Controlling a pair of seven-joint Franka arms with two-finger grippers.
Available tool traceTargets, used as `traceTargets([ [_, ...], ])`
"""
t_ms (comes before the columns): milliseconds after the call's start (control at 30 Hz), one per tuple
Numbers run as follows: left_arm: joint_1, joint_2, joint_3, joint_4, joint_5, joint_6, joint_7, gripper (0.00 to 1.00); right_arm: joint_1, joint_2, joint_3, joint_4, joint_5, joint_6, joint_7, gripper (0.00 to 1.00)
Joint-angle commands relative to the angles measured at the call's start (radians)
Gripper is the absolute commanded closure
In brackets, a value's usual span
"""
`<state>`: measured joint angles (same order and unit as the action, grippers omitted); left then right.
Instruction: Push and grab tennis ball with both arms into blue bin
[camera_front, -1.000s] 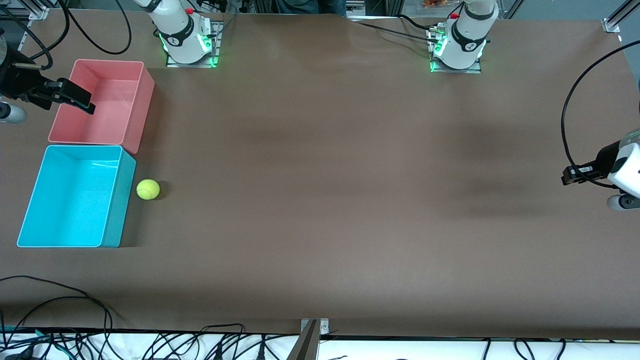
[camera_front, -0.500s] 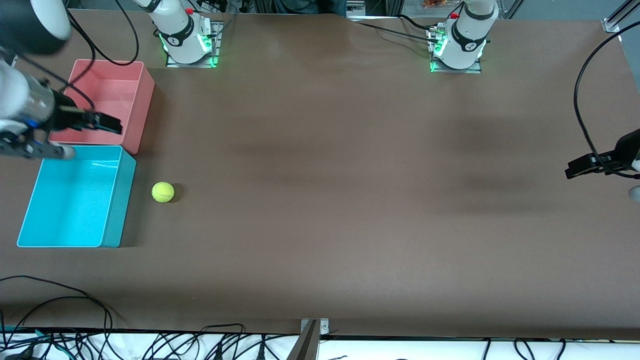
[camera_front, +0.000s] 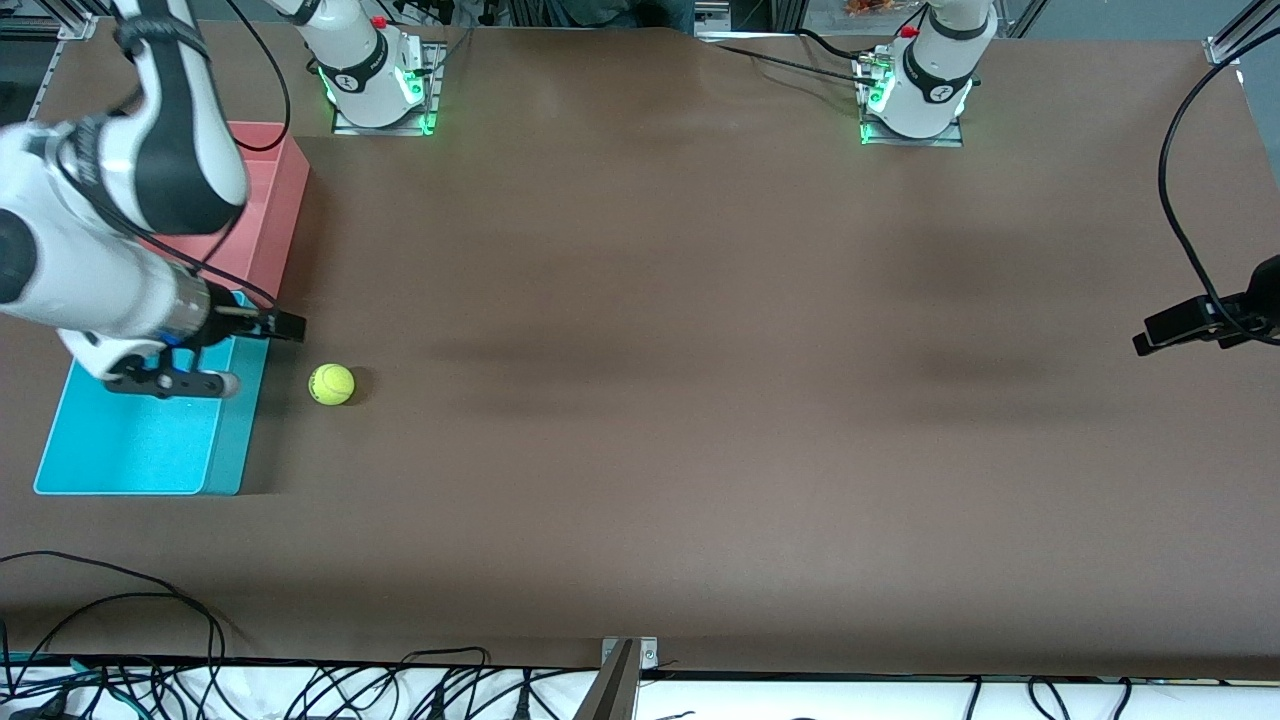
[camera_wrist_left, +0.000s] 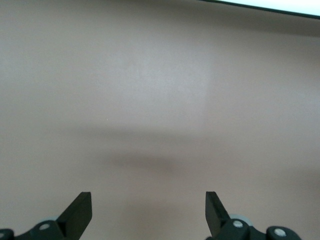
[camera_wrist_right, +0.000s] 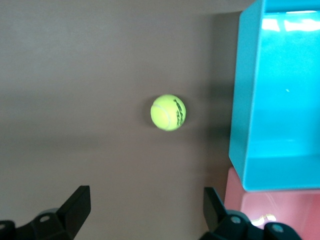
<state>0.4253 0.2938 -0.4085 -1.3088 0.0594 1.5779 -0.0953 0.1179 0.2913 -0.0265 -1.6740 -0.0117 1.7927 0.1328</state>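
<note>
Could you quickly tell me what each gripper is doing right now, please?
Left gripper: open, empty, over bare table.
Right gripper: open, empty, above the blue bin's edge.

Ball (camera_front: 331, 384) on table (camera_front: 700, 400), just beside bin (camera_front: 130, 460); second bin (camera_front: 275, 220) touching first, farther from front camera.

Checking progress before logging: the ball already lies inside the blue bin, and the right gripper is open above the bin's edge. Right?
Not quite. The ball lies on the table beside the blue bin, not inside it; the front and right wrist views both show this. The right gripper is indeed open above the bin's edge.
</note>
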Motion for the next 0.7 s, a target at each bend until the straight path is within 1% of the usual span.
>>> traceTargets([
  [0,0.016,-0.056,0.016,-0.001,-0.035,-0.022,0.017,0.0,0.022,0.029,-0.001,-0.082,-0.045,0.134,-0.01,0.0],
  [67,0.038,-0.056,0.014,0.0,-0.038,-0.021,0.017,0.0,0.022,0.048,-0.003,-0.102,-0.059,0.181,-0.012,0.0],
  [200,0.043,-0.059,0.008,0.0,-0.035,-0.021,0.017,0.0,0.022,0.075,-0.001,-0.144,-0.085,0.267,-0.012,0.0],
  [367,0.017,-0.088,0.031,-0.027,-0.029,-0.015,0.017,0.0,0.026,0.104,-0.001,-0.168,-0.132,0.315,-0.016,0.0],
  [433,-0.032,-0.097,0.074,-0.049,-0.027,-0.013,0.017,0.0,0.026,0.117,-0.001,-0.173,-0.134,0.335,-0.016,0.0],
  [533,-0.123,-0.114,0.175,-0.055,-0.038,-0.016,0.017,0.0,0.028,0.141,-0.001,-0.181,-0.139,0.369,-0.018,0.0],
  [633,-0.223,-0.134,0.263,-0.084,-0.039,-0.016,0.017,0.0,0.028,0.166,-0.001,-0.184,-0.163,0.385,-0.019,0.0],
  [667,-0.326,-0.163,0.348,-0.127,-0.047,-0.013,0.017,0.0,0.028,0.186,-0.001,-0.188,-0.172,0.404,-0.019,0.0],
])
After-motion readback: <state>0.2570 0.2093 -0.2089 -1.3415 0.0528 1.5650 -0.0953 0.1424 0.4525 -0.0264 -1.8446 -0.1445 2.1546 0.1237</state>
